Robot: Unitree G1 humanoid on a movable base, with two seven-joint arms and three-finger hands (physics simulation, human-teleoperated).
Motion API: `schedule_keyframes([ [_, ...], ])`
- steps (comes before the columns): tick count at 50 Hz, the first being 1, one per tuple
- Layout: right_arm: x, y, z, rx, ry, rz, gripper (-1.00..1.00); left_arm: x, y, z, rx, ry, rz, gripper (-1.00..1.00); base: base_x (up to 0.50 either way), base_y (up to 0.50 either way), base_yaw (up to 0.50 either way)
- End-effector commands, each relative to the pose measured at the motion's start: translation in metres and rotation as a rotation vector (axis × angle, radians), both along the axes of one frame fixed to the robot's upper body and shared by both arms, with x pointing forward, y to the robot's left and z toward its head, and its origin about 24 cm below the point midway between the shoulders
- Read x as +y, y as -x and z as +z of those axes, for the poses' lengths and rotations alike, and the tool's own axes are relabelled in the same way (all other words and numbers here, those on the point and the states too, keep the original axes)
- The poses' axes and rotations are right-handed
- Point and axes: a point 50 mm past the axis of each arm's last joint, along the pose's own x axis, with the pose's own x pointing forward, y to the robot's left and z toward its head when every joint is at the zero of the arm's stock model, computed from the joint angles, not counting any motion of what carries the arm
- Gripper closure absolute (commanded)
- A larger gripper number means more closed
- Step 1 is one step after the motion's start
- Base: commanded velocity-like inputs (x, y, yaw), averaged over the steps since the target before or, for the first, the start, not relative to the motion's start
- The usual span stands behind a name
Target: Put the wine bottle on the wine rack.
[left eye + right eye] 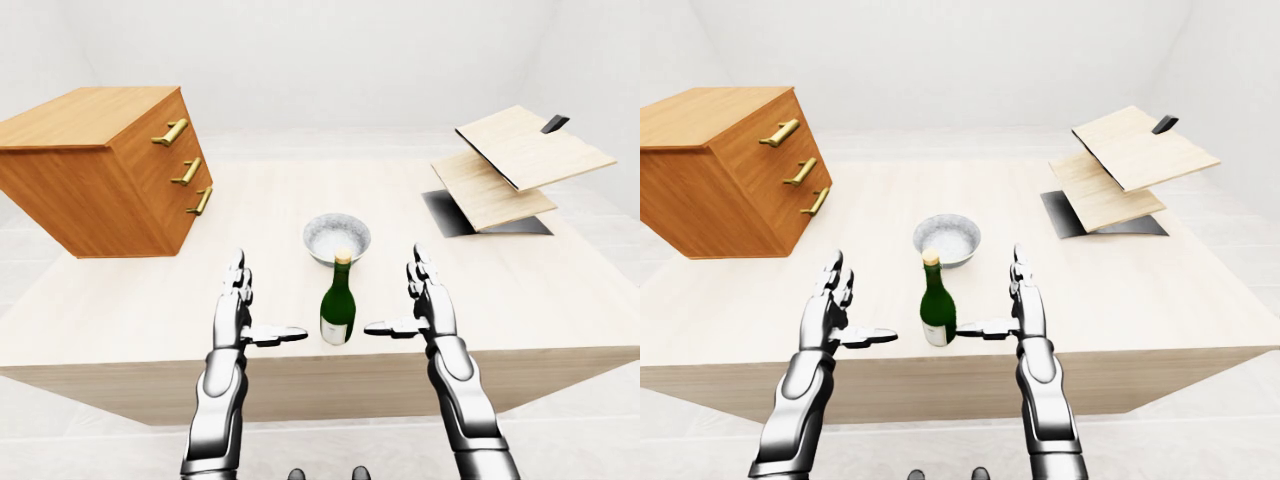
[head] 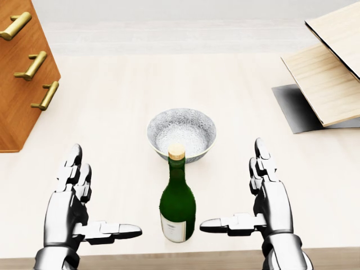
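Note:
A green wine bottle (image 2: pixel 178 203) with a cork and a white label stands upright near the bottom edge of the pale wooden table (image 2: pixel 112 112). My left hand (image 2: pixel 97 198) is open to the left of the bottle, fingers up and thumb pointing toward it. My right hand (image 2: pixel 236 194) mirrors it on the right, also open. Neither hand touches the bottle. The wine rack (image 1: pixel 512 165), made of slanted light wooden boards on a dark base, sits at the table's upper right, well away from the bottle.
A grey speckled bowl (image 2: pixel 181 132) stands just above the bottle in the head view. A wooden chest (image 1: pixel 100 170) with three brass-handled drawers occupies the table's upper left. White floor and walls surround the table.

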Motion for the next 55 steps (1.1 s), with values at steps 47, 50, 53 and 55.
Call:
schedule_keyframes([
  [47,-0.007,0.028,0.079,-0.306,0.040,0.022,-1.00,0.017,0.044,0.113,-0.446,-0.143,-0.015,-1.00,0.00,0.00,0.00],
  [50,-0.006,0.027,0.076,-0.294,0.043,0.028,-1.00,0.016,0.049,0.120,-0.479,-0.145,-0.019,-1.00,0.00,0.00,0.00],
  [53,-0.004,0.027,0.076,-0.291,0.035,0.041,-1.00,0.017,0.052,0.126,-0.506,-0.145,-0.006,-1.00,-0.06,0.00,0.00],
  [55,-0.003,0.026,0.074,-0.282,0.048,0.043,-1.00,0.017,0.053,0.127,-0.513,-0.145,-0.003,-1.00,-0.27,0.00,0.00],
])
